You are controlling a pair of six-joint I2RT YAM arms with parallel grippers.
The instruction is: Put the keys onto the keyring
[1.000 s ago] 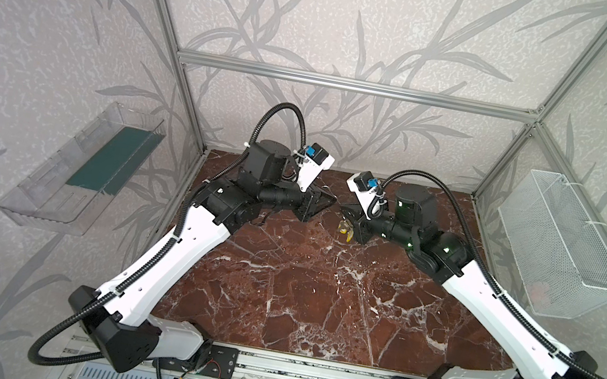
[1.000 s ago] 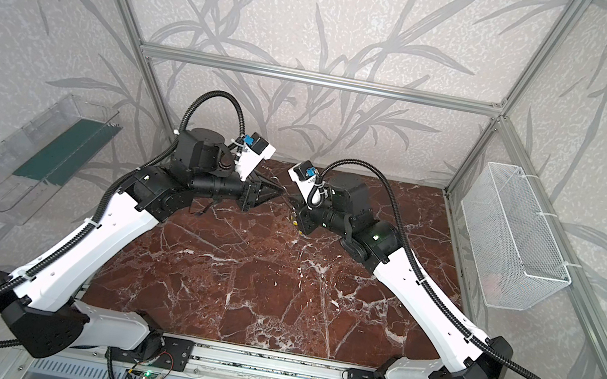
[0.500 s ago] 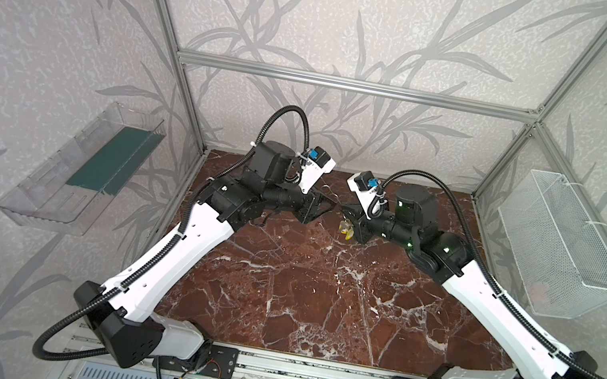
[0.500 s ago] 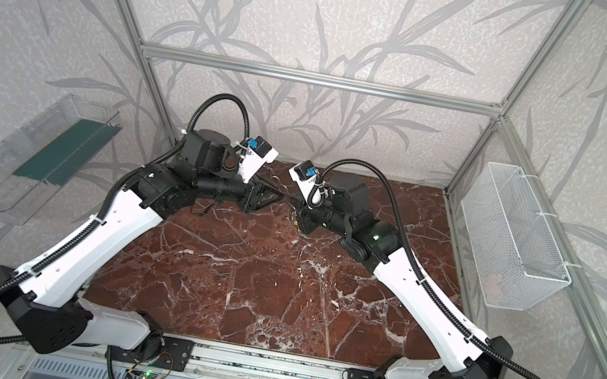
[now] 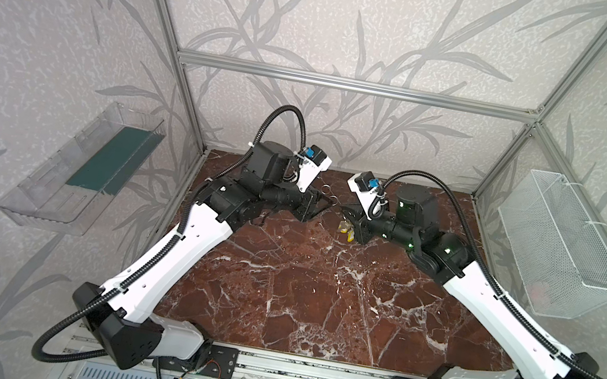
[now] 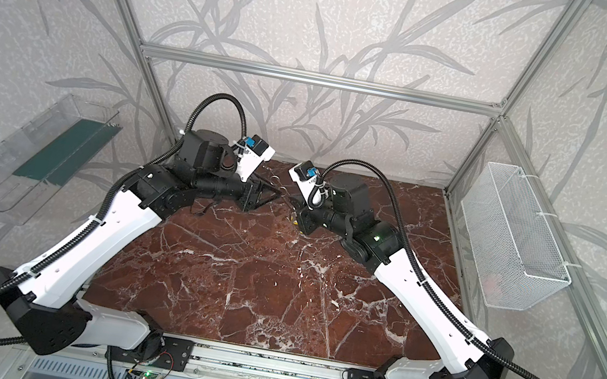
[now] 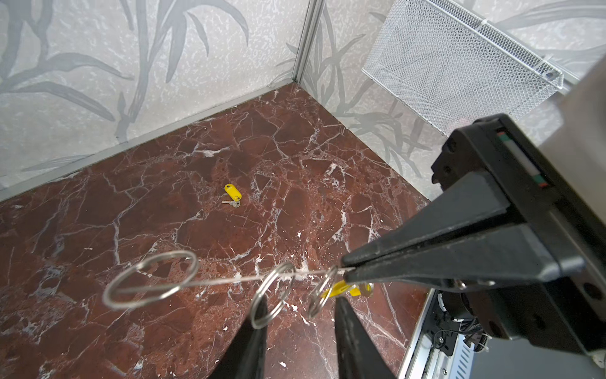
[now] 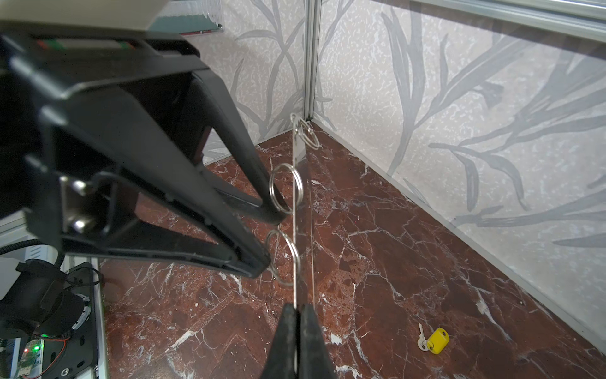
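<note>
l gripper (image 7: 300,305): jaws apart, nothing gripped; tips sit either side of the mid ring (image 8: 271,187). Looks placed to steady or spread it for threading.
keyring (image 8: 297,147): up in the air btwn the 2 grippers, edge-on to both wrist cams, rings hanging off its edge. Kept off the table so the rings swing free.
hung key (image 7: 341,289): yellow tag dangling by the ring nearest r gripper. Prob threaded already, can't confirm.
r gripper (image 8: 296,310): pinched tight on the keyring's end. Acts as a fixed clamp so l gripper can work.
loose key (image 8: 438,341): flat on marble table (image 5: 315,306), well apart from both grippers. Likely the next pickup.
</note>
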